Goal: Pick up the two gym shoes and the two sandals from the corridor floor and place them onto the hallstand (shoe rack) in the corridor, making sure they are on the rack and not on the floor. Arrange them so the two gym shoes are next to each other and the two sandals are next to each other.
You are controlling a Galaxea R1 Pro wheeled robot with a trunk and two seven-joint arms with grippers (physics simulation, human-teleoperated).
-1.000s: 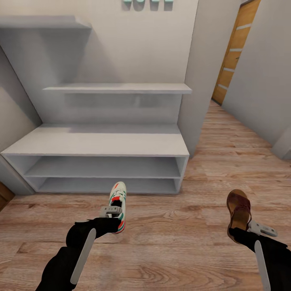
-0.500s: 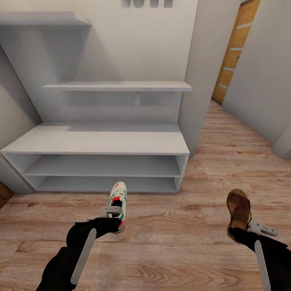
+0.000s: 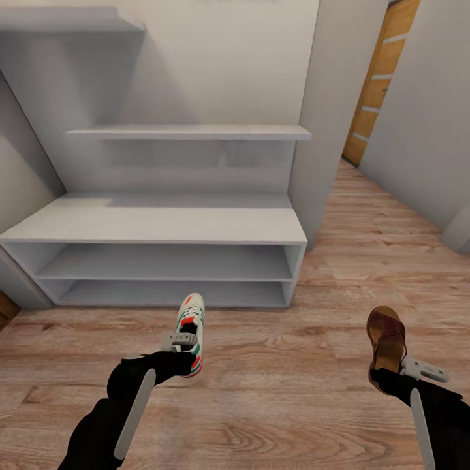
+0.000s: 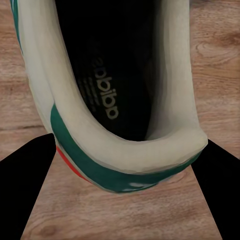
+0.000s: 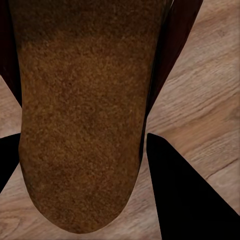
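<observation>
Since the earlier frame the hallstand (image 3: 156, 225) is framed higher at 12 o'clock, camera shifted, while a gym shoe (image 3: 191, 334) is gripped by the left pincer (image 3: 181, 341) and a sandal (image 3: 385, 339) by the right pincer (image 3: 418, 369), nothing yet racked.

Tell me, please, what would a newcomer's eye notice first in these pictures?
Probably the white gym shoe with green stripes, held at its heel by the left gripper above the wooden floor. At the right, the right gripper holds a brown sandal. Ahead stands the grey hallstand, its top and shelves bare.
</observation>
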